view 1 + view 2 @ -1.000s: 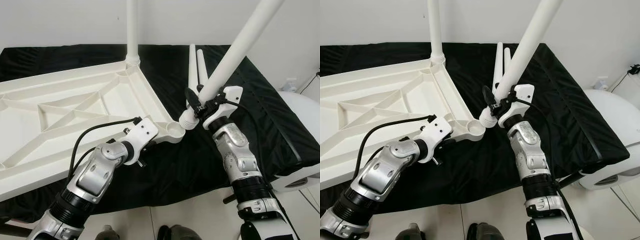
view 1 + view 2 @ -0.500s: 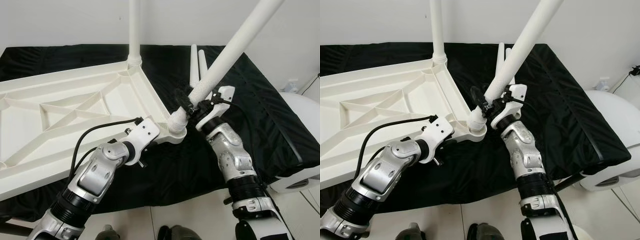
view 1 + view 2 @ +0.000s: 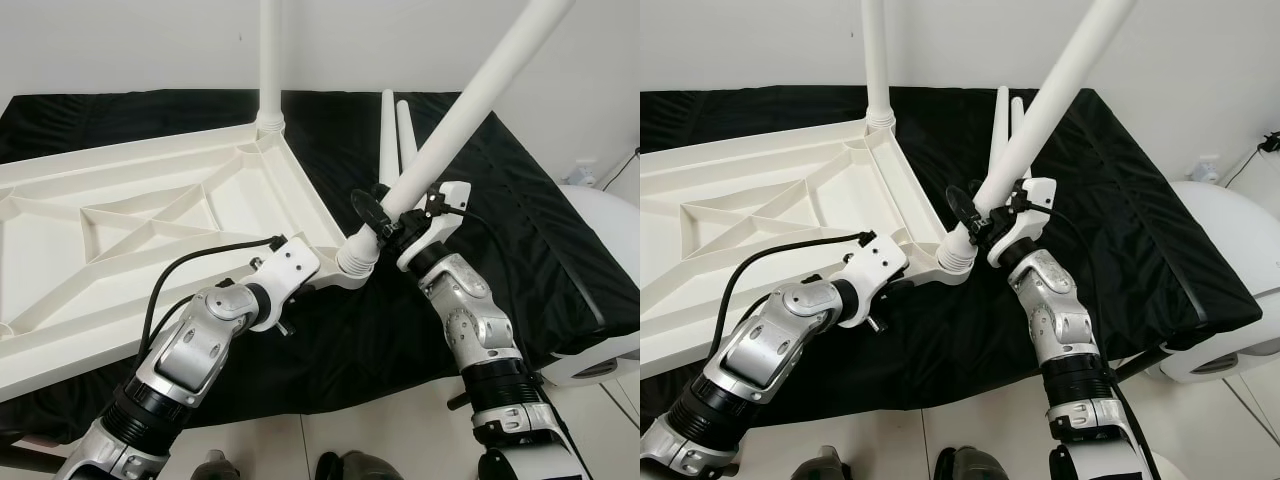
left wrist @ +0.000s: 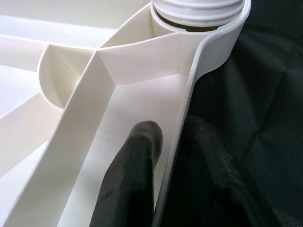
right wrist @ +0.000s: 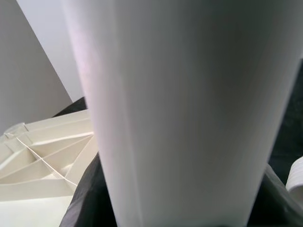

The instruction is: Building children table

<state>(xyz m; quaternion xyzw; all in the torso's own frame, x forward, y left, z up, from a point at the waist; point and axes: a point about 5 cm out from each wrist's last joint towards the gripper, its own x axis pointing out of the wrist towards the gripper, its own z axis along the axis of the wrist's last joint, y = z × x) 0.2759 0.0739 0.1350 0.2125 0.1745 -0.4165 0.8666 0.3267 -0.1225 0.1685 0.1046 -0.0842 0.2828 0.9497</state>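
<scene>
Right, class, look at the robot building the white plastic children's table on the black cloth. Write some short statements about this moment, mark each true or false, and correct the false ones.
1. The right gripper holds a long white plastic table leg. True.
2. That leg stands perfectly upright. False: it leans, its top tilted toward the robot's right.
3. The left gripper pinches the rim of the upside-down white plastic tabletop. True.
4. No leg is yet fitted to the tabletop. False: one upright white leg already stands in the far corner.
5. Two spare white legs lie on the black cloth. True.
6. The held leg's threaded end is at the near corner socket. True.
</scene>
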